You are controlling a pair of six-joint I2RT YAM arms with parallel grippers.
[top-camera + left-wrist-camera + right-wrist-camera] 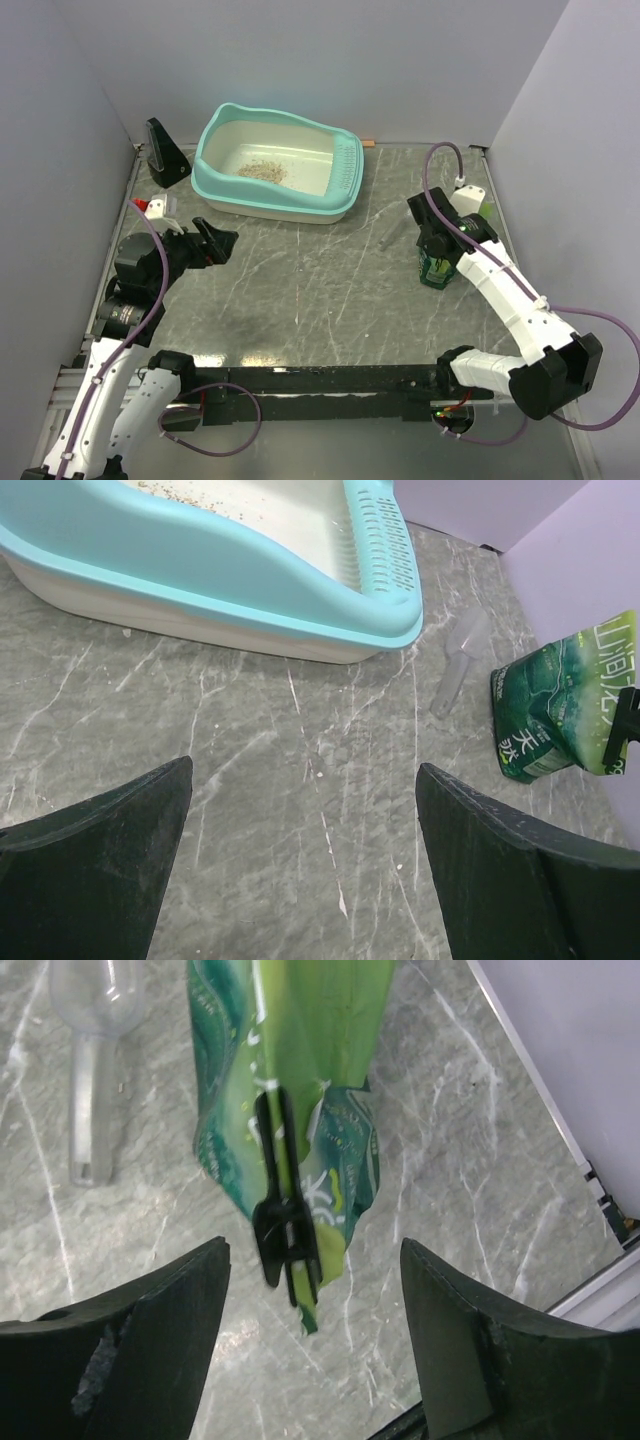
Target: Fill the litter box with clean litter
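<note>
Litter box [270, 197] — sparse clean litter [263, 171]; left tool [303, 770] apart; right tool [313, 1248] apart — pouch [230, 1110] top cut off.

Left arm [100, 385] was folded at the elbow on the near-left side, forearm angled forward and to the right; left gripper [215, 242] was tilted down, jaws spread wide, nothing between its fingers [110, 850]; right arm [505, 300] reached forward along the right side, wrist bent downward; right gripper [313, 1250] pointed down, jaws less wide, nothing clamped.
</note>
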